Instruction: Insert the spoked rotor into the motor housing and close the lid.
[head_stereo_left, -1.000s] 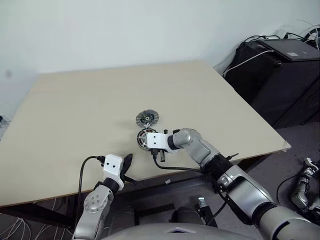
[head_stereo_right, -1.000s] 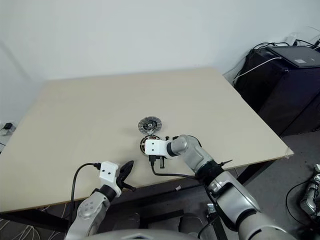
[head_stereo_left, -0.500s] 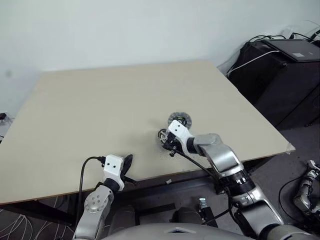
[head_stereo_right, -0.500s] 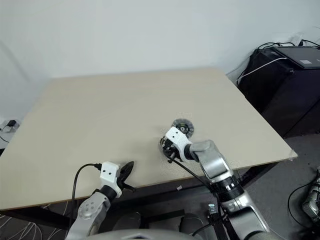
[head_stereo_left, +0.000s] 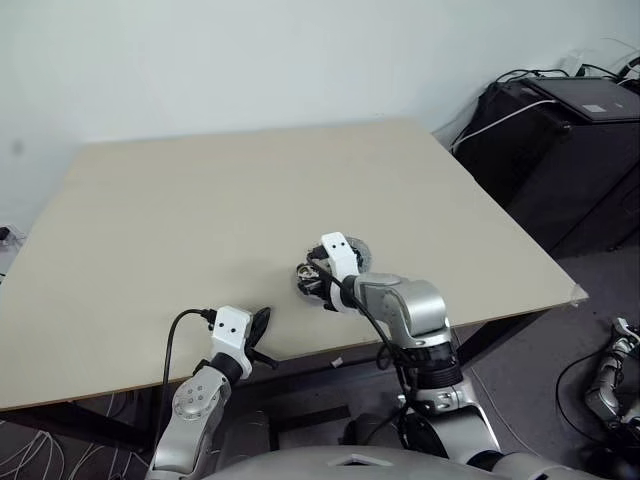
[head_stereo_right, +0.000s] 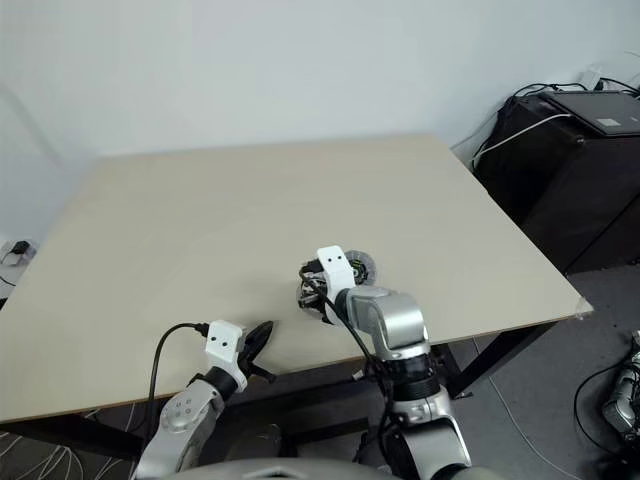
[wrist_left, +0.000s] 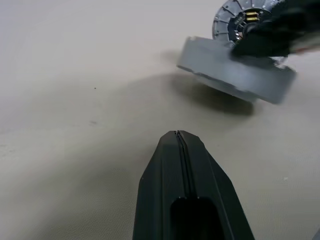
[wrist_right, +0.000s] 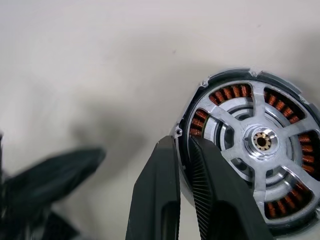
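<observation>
- Right gripper (wrist_right: 182, 142) clamped on the rim of the motor housing (wrist_right: 227, 93): one finger outside the grey shell, the other just inside the ring of coppery windings, thin wall pinched between.
- Spoked rotor (wrist_right: 262, 141) seen inside the housing, silver spokes running from the brassy hub out to the windings. Judged seated, or very nearly so; depth of seating not readable.
- In the left wrist view, housing tilted with a shadow beneath it. Judged partly raised off the table (head_stereo_left: 200, 200) in the right gripper's hold.
- Lid (wrist_left: 240, 15) lying flat on the table just beyond the housing, dark-centred face up, on the far right side of the right wrist in the head views. Close beside the housing; touching or not cannot be told.
- Left gripper (wrist_left: 179, 137) clenched on nothing, fingers pressed together, low at the near table edge, pointing toward the housing but well apart from it.
- Step in hand, as judged: rotor insertion done or finishing; lid not yet on.
- Relation that matters next: lid sits right beside the right gripper and on the far side of the housing from the left gripper, so the right arm is much the nearer.
- Lid is round, so no long axis to line up; only its centre over the rotor hub, and which face goes down.
- Risk: letting go of a tilted housing may shift it against the lid.
</observation>
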